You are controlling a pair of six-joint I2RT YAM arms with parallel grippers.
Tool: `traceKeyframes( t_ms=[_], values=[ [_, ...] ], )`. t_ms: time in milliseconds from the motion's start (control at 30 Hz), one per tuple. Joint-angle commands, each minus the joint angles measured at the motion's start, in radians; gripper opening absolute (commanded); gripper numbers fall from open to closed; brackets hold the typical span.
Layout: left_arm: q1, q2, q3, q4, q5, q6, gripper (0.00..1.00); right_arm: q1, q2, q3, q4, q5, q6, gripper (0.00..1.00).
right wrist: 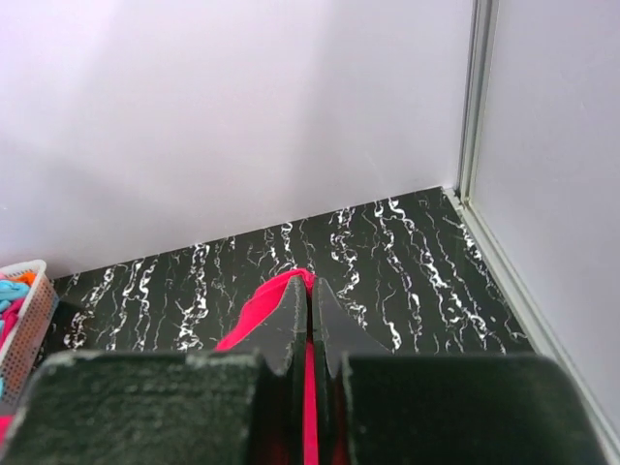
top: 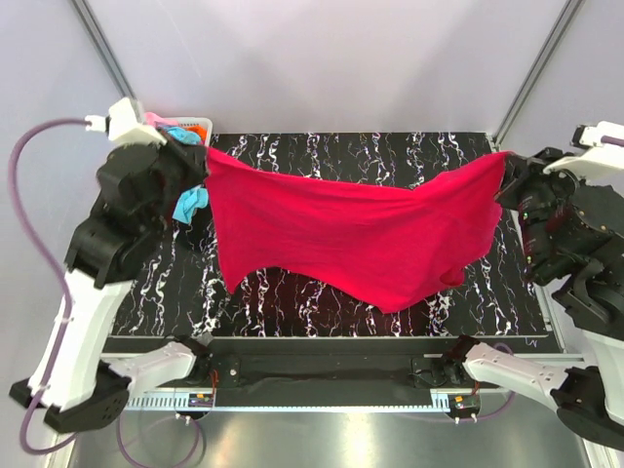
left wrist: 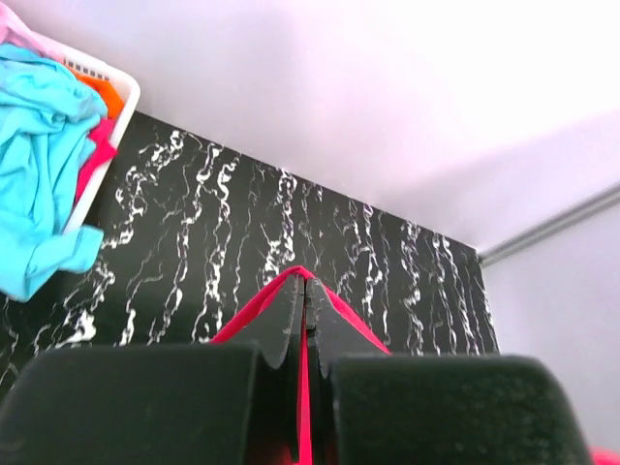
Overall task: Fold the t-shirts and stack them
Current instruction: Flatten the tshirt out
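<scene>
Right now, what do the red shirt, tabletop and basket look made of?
The red t-shirt: soft matte knit cloth, probably cotton; it sags and creases. The tabletop: black with white veining, marble-look, perhaps printed laminate; faintly glossy. The basket: white plastic, judging by its moulded lattice wall.

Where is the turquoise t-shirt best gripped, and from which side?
Probably the lobe of the turquoise t-shirt that spills over the white basket rim, approached from the table side: that part hangs free outside the basket.
</scene>
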Motion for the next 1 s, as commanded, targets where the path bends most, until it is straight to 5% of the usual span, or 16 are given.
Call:
traceKeyframes(
  t_ms=[0,267,500,733,967],
  values=[
    [0.057,0.118,0.068,0.0,0.098,0.016,0.0,0.001,0.058,0.046,0.038,0.009,-0.083,0.0],
    [0.309,0.331,0.189,0.015,0.416,-0.026,0.0,-0.03,0.133,-0.006,0.13,0.035,-0.168,0.0],
    [0.402,0.457,0.247,0.016,0.479,-0.006,0.0,-0.454,0.28,-0.09,0.138,-0.503,0.047,0.0],
    [0.468,0.613,0.327,0.015,0.471,0.133,0.0,-0.705,0.532,0.018,0.167,-0.949,0.116,0.0],
    [0.505,0.771,0.517,0.006,0.499,0.219,0.0,-0.871,0.75,0.357,0.065,-1.045,0.088,0.0]
  ],
)
